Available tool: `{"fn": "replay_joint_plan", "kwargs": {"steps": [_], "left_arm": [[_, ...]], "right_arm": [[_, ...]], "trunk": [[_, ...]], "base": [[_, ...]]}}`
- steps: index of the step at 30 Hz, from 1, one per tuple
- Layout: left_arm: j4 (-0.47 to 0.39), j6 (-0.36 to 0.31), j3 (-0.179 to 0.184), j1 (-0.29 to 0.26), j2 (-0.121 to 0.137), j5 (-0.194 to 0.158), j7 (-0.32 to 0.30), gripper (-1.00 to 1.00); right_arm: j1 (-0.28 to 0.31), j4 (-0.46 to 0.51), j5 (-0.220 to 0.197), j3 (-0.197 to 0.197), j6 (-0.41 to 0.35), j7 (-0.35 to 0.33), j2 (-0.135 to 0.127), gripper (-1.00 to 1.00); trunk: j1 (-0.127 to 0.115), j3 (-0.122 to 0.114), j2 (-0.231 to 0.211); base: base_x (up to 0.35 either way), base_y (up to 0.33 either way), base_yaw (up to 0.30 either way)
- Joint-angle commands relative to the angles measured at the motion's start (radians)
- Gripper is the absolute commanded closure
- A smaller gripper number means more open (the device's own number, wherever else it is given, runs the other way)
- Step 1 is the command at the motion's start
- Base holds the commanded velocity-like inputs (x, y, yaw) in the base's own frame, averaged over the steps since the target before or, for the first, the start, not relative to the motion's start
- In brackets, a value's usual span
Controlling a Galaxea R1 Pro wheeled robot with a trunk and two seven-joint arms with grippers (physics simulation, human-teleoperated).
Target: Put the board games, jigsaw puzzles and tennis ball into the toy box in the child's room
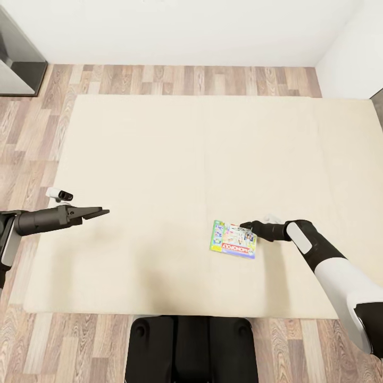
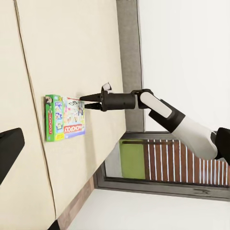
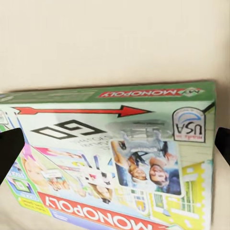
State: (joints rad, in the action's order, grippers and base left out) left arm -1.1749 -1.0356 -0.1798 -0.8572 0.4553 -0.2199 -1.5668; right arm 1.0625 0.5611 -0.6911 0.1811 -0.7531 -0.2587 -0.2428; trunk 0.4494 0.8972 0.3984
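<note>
Right gripper (image 1: 246, 226) spread open, fingertips at the far right edge of the game (image 1: 233, 239), a finger showing dark at each side in the wrist view, nothing grasped yet. Game flat on the bed (image 1: 159, 159), toward the robot's right. Left gripper (image 1: 104, 212) idle over the bed's left side, well apart; open. By the look of things, early going: game not yet picked up, toy box unseen.

Lying flat on the bed (image 1: 159, 159), toward the near right part of the mattress: one board game (image 1: 233, 240). Just right of it, at its far right edge: right claw (image 1: 246, 226). Well left, above the bed's left edge: left claw (image 1: 101, 213). Around the bed: floor (image 1: 175, 80).
</note>
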Motion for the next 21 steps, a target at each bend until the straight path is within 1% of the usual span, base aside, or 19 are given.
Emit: {"fn": "replay_joint_plan", "kwargs": {"steps": [1, 5, 10, 15, 21], "left_arm": [[0.000, -0.011, 0.000, 0.000, 0.000, 0.001, -0.004, -1.00], [0.000, -0.010, 0.001, 0.000, 0.000, 0.001, -0.004, -1.00], [0.000, -0.011, 0.000, 0.000, 0.000, 0.001, -0.004, -1.00], [0.000, -0.010, 0.000, 0.000, 0.000, 0.001, -0.004, -1.00], [0.000, -0.010, 0.000, 0.000, 0.000, 0.001, -0.004, -1.00]], "right_arm": [[0.001, 0.000, 0.004, 0.004, -0.001, -0.005, -0.001, -1.00], [0.001, 0.000, 0.004, 0.004, -0.001, -0.005, -0.001, -1.00], [0.001, 0.000, 0.004, 0.004, -0.001, -0.005, -0.001, -1.00], [0.001, 0.000, 0.004, 0.004, 0.000, -0.005, -0.001, -1.00], [0.001, 0.001, 0.004, 0.004, 0.000, -0.005, -0.001, -1.00]], "trunk": [[0.001, 0.001, 0.002], [0.001, 0.001, 0.002], [0.001, 0.001, 0.002], [0.001, 0.001, 0.002], [0.001, 0.001, 0.002]], "base": [[0.004, 0.003, 0.000], [0.002, 0.015, 0.000], [0.000, 0.157, 0.000], [0.000, 0.057, 0.000], [0.000, 0.115, 0.000]]}}
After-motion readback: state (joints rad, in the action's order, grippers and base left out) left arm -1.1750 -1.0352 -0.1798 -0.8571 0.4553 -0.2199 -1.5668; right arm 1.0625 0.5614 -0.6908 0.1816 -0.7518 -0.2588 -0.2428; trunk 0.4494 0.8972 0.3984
